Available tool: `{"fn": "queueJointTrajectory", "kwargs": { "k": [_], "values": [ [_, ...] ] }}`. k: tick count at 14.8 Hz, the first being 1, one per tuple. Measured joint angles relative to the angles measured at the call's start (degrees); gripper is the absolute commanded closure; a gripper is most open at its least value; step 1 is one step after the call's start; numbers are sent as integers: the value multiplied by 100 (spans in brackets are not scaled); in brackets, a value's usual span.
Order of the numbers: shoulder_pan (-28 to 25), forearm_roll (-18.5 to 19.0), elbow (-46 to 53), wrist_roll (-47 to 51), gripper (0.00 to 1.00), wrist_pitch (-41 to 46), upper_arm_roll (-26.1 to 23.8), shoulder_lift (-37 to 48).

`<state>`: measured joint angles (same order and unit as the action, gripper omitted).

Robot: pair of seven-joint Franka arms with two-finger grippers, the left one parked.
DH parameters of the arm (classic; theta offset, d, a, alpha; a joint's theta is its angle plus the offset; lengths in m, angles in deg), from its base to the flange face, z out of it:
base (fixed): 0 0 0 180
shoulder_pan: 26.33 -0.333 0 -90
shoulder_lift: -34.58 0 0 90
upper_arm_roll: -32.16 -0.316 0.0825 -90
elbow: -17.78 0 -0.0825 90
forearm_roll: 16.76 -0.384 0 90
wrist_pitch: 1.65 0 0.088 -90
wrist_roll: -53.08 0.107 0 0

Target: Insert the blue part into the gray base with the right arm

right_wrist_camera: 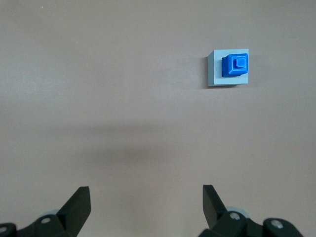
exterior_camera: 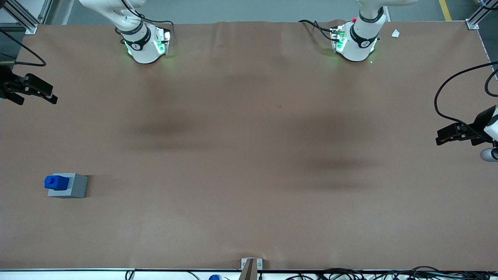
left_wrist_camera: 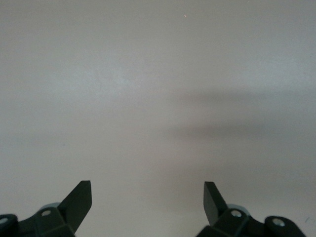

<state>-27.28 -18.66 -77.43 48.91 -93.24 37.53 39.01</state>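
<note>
The blue part (exterior_camera: 56,182) stands in the top of the gray base (exterior_camera: 77,187) and sticks up above its rim, toward the working arm's end of the table and near the front camera. In the right wrist view the blue part (right_wrist_camera: 235,65) covers less than half of the gray base (right_wrist_camera: 215,75), with its stepped top facing the camera. My right gripper (exterior_camera: 49,95) hangs high over the table edge, farther from the front camera than the base and well apart from it. The gripper (right_wrist_camera: 146,193) is open with only bare table between its fingers.
Brown cloth covers the table (exterior_camera: 249,155). The two arm bases (exterior_camera: 146,44) (exterior_camera: 356,42) stand along the table's back edge. A small metal bracket (exterior_camera: 251,266) sits at the front edge, and a white scrap (exterior_camera: 395,34) lies near the back corner.
</note>
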Motion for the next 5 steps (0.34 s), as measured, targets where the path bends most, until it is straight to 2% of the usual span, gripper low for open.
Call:
{"fn": "queueJointTrajectory", "kwargs": {
  "k": [5],
  "values": [
    [-40,0,59,3,0,-44,-87,8]
  ]
}}
